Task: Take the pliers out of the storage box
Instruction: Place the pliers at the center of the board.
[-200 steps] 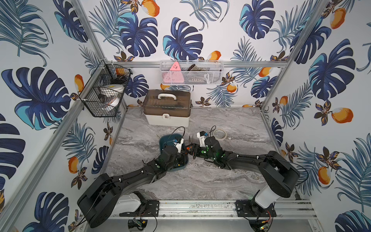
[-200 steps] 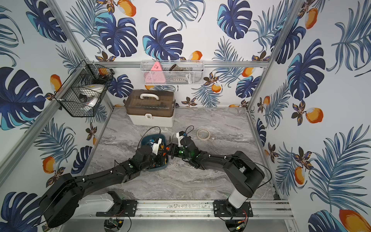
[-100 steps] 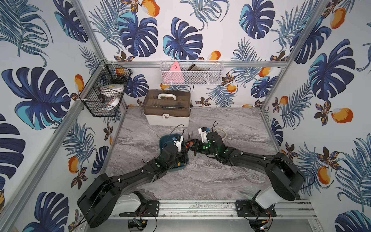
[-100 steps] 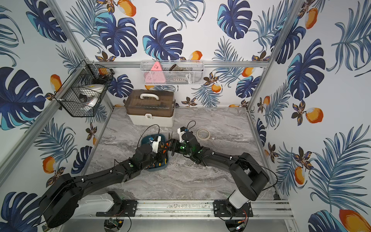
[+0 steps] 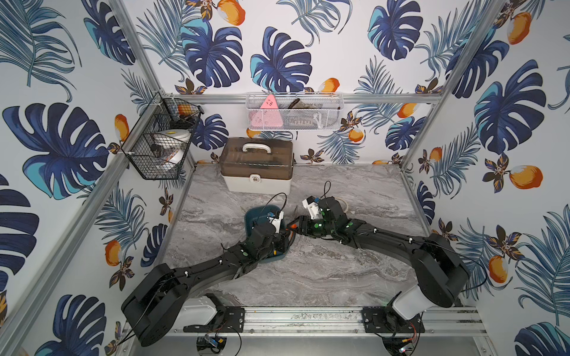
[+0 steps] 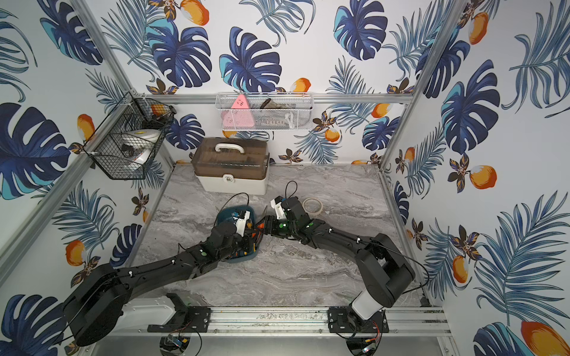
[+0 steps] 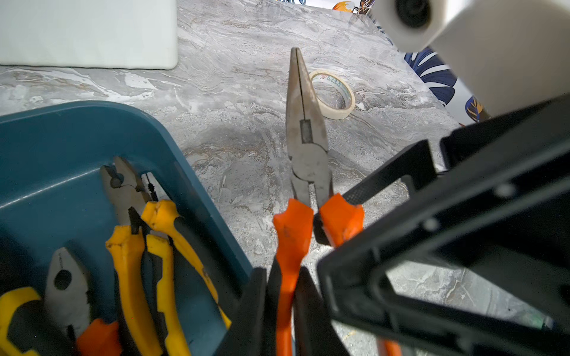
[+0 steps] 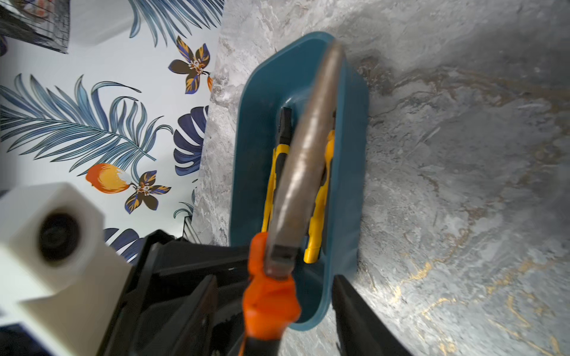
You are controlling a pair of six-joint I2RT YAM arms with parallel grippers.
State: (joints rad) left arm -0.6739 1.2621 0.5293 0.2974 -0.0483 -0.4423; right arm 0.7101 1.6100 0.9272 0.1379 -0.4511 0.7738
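Observation:
The long-nosed pliers [image 7: 307, 135] with orange handles hang over the table just beside the teal storage box [image 7: 61, 129], nose pointing away. My left gripper [image 7: 285, 277] is shut on one orange handle. My right gripper [image 8: 274, 283] is open, and its fingers [image 7: 385, 175] straddle the other handle with gaps on both sides. In the box lie yellow-handled pliers [image 7: 132, 265] and another orange-handled pair [image 7: 66, 277]. In both top views the two grippers meet at the box's [image 5: 254, 214] right edge, around the orange pliers [image 5: 291, 226].
A white case with a brown lid [image 5: 257, 166] stands behind the box. A roll of masking tape [image 6: 312, 206] lies on the marble table behind the right wrist. A black wire basket [image 5: 160, 138] and a white mesh basket [image 5: 294, 112] hang on the walls.
The right wrist has shifted slightly toward the back and its fingers now stand on either side of the orange handle. The left gripper has kept its hold and barely moved.

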